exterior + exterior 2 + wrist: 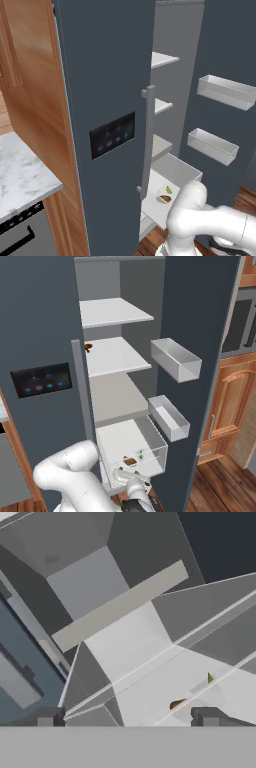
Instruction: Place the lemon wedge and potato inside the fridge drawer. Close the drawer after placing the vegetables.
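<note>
fridge drawer (150,443) pulled out, open at the fridge's foot. potato (130,461) resting inside on the drawer floor, lemon wedge (141,457) just beside it. gripper (127,717) spread wide, empty, hovering over the drawer's near edge.

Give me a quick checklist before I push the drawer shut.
1. Potato inside the drawer: ok.
2. Lemon wedge inside the drawer: ok, a small green-yellow piece lies beside the potato.
3. Drawer still pulled out: ok, not yet closed.
4. Gripper empty, jaws apart: ok.
5. Nothing sticking over the drawer rim: ok.
6. Gripper lined up on the drawer front: cannot tell.
</note>
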{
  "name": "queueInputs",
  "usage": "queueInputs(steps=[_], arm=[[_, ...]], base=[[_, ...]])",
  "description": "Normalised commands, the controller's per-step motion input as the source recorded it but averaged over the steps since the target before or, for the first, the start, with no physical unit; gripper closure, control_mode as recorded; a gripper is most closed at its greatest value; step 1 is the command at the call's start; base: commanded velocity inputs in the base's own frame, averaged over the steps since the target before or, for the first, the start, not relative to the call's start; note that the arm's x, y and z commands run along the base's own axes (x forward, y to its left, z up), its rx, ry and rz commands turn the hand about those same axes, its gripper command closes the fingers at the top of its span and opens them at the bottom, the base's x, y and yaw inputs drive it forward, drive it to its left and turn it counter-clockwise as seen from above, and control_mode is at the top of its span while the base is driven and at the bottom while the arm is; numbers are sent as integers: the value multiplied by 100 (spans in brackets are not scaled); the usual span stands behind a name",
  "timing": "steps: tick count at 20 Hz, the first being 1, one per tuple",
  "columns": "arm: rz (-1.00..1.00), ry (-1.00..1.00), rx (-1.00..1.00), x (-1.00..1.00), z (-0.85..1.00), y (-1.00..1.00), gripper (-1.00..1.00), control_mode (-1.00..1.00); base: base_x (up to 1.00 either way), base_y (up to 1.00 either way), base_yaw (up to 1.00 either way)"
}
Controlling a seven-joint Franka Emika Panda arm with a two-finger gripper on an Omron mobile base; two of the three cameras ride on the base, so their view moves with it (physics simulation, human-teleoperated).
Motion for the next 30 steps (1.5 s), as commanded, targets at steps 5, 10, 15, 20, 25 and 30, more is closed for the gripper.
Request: queueInputs(steps=[5,10,15,20,25,30], arm=[[0,-2,10,42,-10,10,-100,-100],[0,-1,8,41,-11,9,-100,-100],[0,-1,9,44,-12,8,-100,-100],[0,0,9,45,-15,11,-100,-100],[1,0,9,43,-20,9,-100,-100],[2,0,9,43,-24,12,-100,-100]], base=[[0,0,0],[0,0,0],[0,0,0],[0,0,0],[0,0,0],[0,0,0]])
